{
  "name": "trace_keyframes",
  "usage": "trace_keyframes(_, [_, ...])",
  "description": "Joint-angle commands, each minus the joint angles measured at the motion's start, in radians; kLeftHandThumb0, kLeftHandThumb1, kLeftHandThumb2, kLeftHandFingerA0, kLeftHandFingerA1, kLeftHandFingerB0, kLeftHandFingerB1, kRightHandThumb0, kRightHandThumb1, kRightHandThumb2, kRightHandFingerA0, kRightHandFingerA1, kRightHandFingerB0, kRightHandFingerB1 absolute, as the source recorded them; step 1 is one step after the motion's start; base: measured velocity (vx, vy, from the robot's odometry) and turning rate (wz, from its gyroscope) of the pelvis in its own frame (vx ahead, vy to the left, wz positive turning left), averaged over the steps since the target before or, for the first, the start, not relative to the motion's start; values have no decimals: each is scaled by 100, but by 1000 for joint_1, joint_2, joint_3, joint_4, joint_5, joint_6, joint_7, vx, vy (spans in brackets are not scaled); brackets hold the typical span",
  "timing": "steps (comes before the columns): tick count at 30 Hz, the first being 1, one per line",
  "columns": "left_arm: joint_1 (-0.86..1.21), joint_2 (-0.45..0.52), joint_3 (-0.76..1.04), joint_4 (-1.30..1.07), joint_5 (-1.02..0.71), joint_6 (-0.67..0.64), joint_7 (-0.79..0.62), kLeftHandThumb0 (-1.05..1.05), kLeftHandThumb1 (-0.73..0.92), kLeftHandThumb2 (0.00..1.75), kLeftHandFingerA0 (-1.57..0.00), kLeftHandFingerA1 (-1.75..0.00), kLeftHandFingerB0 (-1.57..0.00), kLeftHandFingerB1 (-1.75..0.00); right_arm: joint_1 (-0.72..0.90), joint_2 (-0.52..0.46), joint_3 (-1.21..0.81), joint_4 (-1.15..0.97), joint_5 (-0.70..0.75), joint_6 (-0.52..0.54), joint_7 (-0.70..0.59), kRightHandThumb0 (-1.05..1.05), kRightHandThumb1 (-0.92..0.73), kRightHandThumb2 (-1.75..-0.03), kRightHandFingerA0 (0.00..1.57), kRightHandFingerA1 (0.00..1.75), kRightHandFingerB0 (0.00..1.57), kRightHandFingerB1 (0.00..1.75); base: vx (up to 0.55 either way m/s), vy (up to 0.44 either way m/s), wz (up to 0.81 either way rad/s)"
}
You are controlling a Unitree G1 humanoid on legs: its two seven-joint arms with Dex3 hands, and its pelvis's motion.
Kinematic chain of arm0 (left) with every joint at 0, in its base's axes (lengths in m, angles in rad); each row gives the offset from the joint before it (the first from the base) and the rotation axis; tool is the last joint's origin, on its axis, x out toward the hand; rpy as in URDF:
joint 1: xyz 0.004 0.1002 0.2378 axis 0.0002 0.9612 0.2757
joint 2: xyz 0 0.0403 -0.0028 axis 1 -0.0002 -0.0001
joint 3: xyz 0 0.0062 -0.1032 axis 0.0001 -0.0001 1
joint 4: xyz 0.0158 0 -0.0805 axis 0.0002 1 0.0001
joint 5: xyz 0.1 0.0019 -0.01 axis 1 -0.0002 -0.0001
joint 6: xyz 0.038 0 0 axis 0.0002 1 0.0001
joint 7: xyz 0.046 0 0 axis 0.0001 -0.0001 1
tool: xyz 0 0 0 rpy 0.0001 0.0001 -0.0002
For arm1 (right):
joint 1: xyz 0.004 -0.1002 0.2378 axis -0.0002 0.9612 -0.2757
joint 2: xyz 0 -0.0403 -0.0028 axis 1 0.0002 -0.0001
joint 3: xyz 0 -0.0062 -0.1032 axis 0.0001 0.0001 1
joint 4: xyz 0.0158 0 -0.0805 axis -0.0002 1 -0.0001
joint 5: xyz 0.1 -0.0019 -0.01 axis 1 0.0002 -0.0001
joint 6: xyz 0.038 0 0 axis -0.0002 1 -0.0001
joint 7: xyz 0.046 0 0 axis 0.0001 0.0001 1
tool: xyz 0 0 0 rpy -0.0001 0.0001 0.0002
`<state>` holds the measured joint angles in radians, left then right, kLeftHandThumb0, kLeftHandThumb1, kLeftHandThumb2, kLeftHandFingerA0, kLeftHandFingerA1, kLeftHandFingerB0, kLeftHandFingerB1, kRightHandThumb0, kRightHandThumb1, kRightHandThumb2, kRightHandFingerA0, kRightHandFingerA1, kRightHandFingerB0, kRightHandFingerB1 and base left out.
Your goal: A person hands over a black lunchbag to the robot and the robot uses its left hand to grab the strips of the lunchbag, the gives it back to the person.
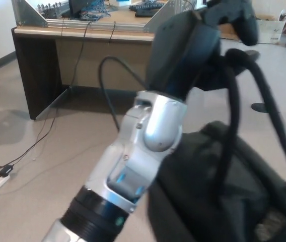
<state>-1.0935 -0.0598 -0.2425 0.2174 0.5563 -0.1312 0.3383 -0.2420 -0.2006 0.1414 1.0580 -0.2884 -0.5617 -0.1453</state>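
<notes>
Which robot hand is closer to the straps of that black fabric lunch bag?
The left robot hand: the black fabric lunch bag's straps loop over it, and the bag hangs below. The right robot hand is not in view.

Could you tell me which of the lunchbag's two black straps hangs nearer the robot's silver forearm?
The nearly vertical black strap, dropping straight from the left hand. The other strap slants toward the picture's right edge.
</notes>
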Motion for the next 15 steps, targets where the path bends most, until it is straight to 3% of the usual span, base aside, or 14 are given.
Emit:
trace_keyframes(1, [36,92,80,-35,42,-147,174,-15,64,55,-78,-175,-62,-175,-6,-17,-9,8,14,6,29,-51,-54,-95,51,63,34,53,0,0,0])
trace_keyframes(10, [127,234,179,-88,53,-254,235,-21,65,56,-82,-175,-65,-175,-15,-13,-15,10,21,16,46,-51,-53,-95,54,65,35,53,0,0,0])
trace_keyframes(15, [278,325,243,-200,29,-336,225,-18,62,56,-83,-175,-61,-173,-10,-12,-16,13,14,7,33,-56,-55,-94,52,64,37,54,0,0,0])
